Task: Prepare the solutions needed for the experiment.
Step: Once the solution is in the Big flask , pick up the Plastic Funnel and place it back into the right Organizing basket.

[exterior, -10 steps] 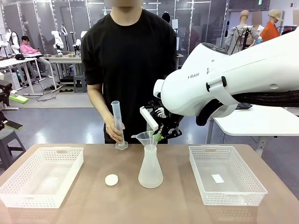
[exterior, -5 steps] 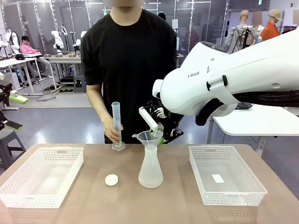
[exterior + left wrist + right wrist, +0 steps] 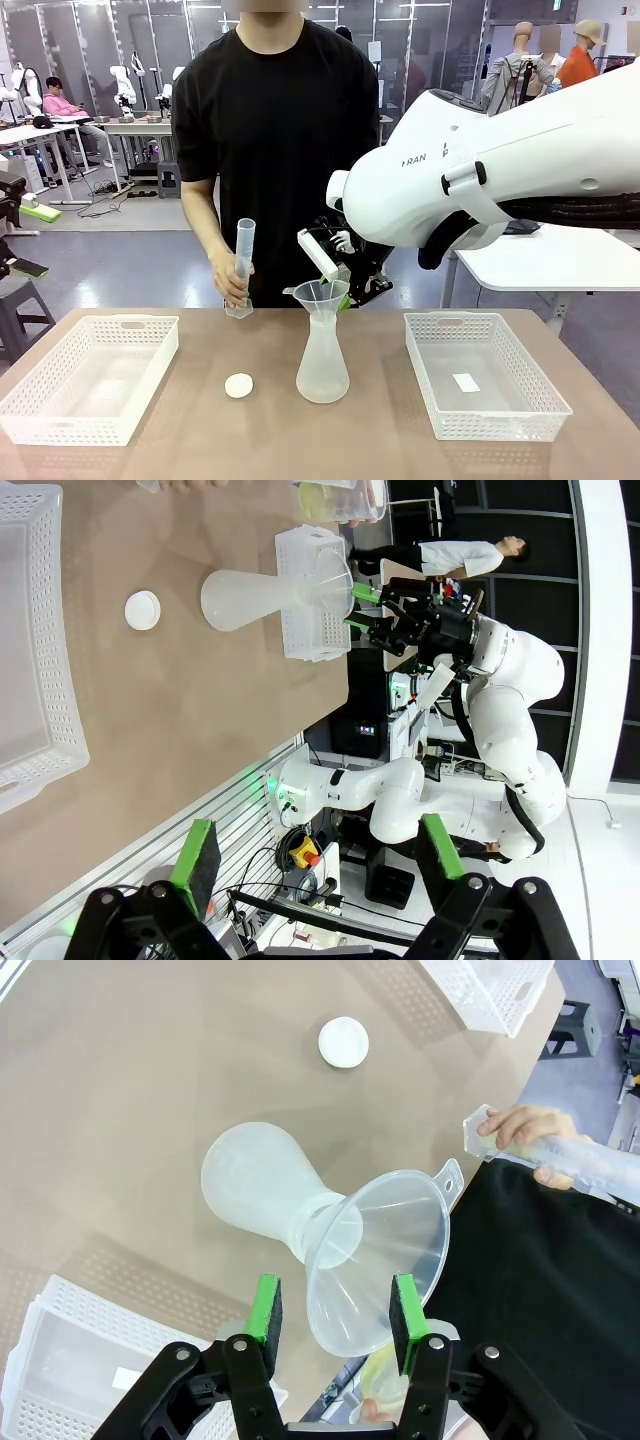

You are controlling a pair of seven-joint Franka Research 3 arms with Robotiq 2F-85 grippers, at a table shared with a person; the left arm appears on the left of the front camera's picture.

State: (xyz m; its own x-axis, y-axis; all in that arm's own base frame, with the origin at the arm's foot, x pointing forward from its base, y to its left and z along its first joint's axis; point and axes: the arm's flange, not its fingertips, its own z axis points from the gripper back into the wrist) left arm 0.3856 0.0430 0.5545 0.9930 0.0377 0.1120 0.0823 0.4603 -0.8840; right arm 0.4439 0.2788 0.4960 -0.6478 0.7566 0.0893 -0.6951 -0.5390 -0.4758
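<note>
A frosted conical flask stands mid-table with a clear funnel in its neck. My right gripper hovers just behind the funnel. In the right wrist view its green pads straddle the funnel's rim with a gap on one side, so the gripper is open. The pale yellow solution shows in a clear vessel at the table's far edge. The person's hand holds a measuring cylinder with a little pale yellow solution at its bottom near that far edge. My left gripper is open, high and well away from the table.
A small white lid lies left of the flask. One white basket sits at the table's left, another at the right with a small white slip inside. The person stands at the far edge.
The person has carried the measuring cylinder to the left, away from the funnel. My right gripper's jaws have widened a little around the funnel's rim. The left arm has not moved.
</note>
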